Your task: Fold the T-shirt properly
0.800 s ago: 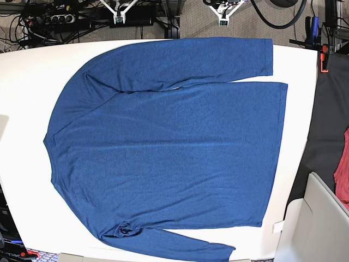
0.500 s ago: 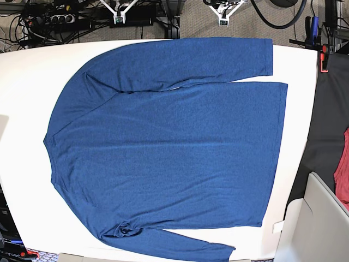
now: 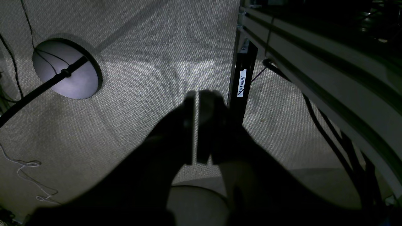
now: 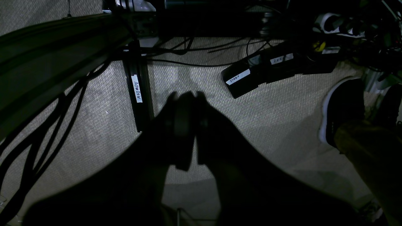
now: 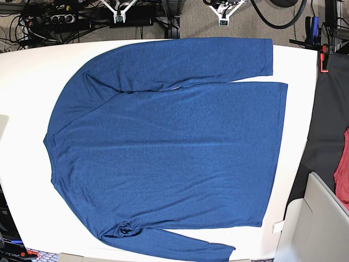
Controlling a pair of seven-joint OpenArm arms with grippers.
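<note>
Left gripper (image 3: 197, 127): jaws pressed together on nothing, hanging below the table edge and pointed at the carpet (image 3: 141, 78).
Right gripper (image 4: 188, 130): jaws likewise closed and empty, parked low beside a black table leg (image 4: 138, 91), with cables (image 4: 47, 113) just beside it.
T-shirt (image 5: 169, 147): dark blue, long-sleeved, spread flat and unfolded on the white table (image 5: 27, 82); neck end toward the base view's left, hem toward its right. One sleeve lies along the far edge, the other along the near edge, with a small bunch of fabric at the near armpit.
Stage: folding not begun, as I judge it; neither arm is near the cloth.
Risk, snagging: rising from below, either arm could catch the cables or knock the table edge.
Risk, grip: thin knit may be pinched through both layers, or slip out, dragging the whole shirt askew.
Risk, near sleeve: its cuff reaches the table's edge and could slide off when pulled.
Risk, wrinkle: the bunched armpit would be folded in if not smoothed.
</note>
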